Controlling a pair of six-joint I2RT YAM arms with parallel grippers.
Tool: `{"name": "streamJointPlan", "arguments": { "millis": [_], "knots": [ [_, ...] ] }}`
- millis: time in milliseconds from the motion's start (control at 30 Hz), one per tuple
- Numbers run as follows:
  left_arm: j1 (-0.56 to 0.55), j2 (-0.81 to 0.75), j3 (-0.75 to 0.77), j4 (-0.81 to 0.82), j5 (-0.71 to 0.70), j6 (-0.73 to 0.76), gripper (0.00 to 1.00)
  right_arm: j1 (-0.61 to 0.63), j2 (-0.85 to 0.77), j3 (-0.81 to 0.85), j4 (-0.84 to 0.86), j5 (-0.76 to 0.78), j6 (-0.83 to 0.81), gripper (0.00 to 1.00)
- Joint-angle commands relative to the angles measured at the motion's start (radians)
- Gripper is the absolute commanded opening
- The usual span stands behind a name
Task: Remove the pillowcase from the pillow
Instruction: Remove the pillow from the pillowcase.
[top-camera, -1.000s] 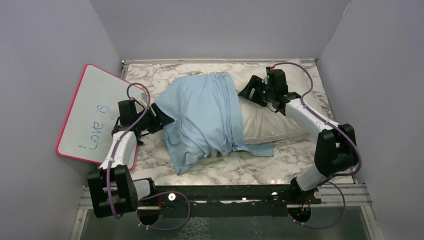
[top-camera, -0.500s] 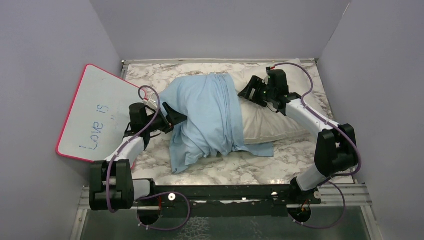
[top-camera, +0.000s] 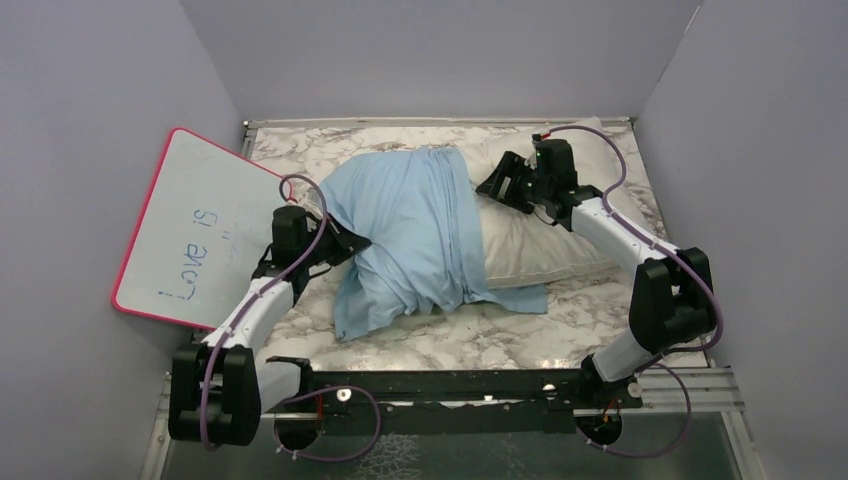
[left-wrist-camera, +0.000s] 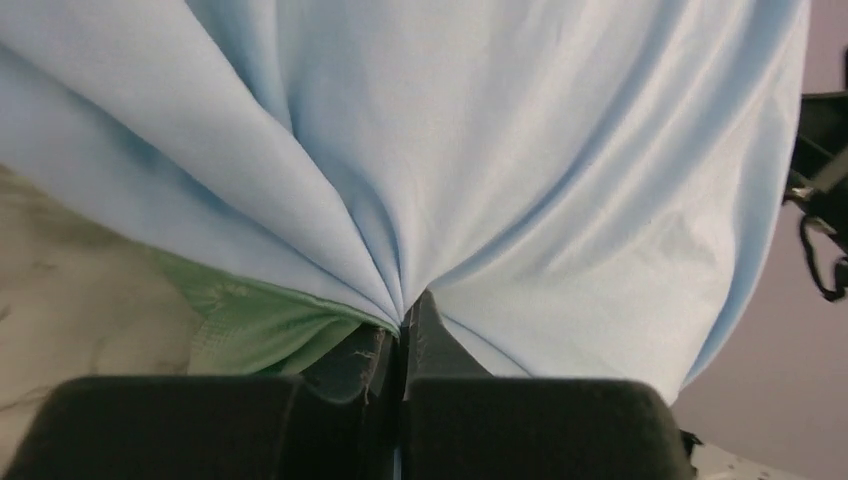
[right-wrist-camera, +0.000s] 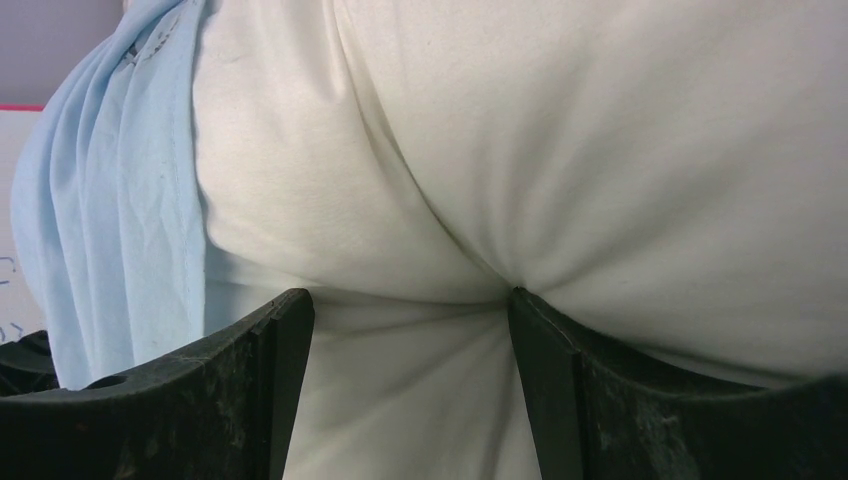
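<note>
Your left gripper (top-camera: 343, 243) pinches the pillowcase (top-camera: 415, 225), which covers the left half of the pillow (top-camera: 545, 240) at the middle of the table (top-camera: 450, 345). Your right gripper (top-camera: 497, 183) clasps bare pillow. Peeling step: next, pull toward the table's left edge.

The pillowcase (top-camera: 410, 235) is thin, smooth cloth with a soft sheen, plain blue on one face and shinier patterned green on the other. The pillow (top-camera: 530, 245) is matt off-white cloth. The tabletop (top-camera: 480, 345) looks like polished marble, and the whiteboard (top-camera: 195, 225) is glossy with a pink plastic rim.
</note>
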Motion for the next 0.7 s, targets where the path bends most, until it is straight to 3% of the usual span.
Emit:
{"name": "streamJointPlan", "arguments": {
  "millis": [0,167,433,667],
  "knots": [
    [0.015,-0.095,0.126,-0.444,-0.445,0.254,0.00,-0.007,0.081,-0.100,-0.335,0.135,0.002,0.77],
    [0.063,-0.182,0.245,-0.649,-0.665,0.358,0.00,-0.013,0.088,-0.111,-0.328,0.180,0.032,0.76],
    [0.140,-0.208,0.459,-0.801,-0.930,0.466,0.00,-0.024,0.111,-0.116,-0.324,0.179,0.035,0.76],
    [0.196,-0.206,0.583,-0.842,-1.039,0.529,0.00,-0.042,0.095,-0.116,-0.329,0.176,0.025,0.76]
  ]
}}
